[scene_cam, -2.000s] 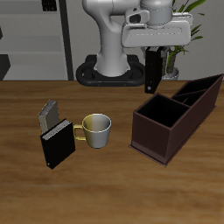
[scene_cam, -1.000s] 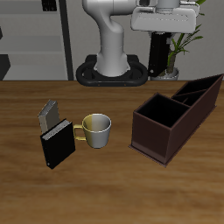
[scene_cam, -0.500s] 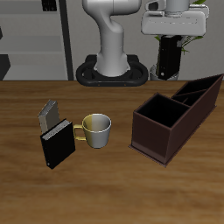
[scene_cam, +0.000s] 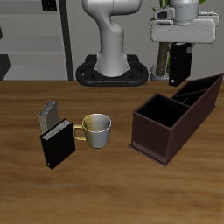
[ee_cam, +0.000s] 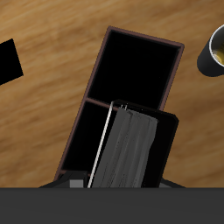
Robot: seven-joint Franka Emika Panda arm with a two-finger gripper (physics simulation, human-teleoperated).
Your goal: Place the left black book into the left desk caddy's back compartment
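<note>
My gripper (scene_cam: 179, 44) is shut on the left black book (scene_cam: 179, 64) and holds it upright in the air, above and just behind the left desk caddy (scene_cam: 164, 131). The book hangs near the far end of the caddy's long narrow back compartment (scene_cam: 199, 91), clear of its rim. In the wrist view the book's grey page edges (ee_cam: 129, 150) fill the foreground over the caddy (ee_cam: 140, 37). The big square section (ee_cam: 136, 74) lies beyond them.
The other black book (scene_cam: 59, 144) stands near the table's front, with a small grey book (scene_cam: 50, 114) just behind it. It does not show in the wrist view (ee_cam: 9, 61). A cream mug (scene_cam: 96, 129) stands between those books and the caddy. The robot base (scene_cam: 109, 70) is at the back.
My gripper has carried the black book sideways and slightly up, from behind the caddy's square section to above its back end. Nothing on the table moved.
</note>
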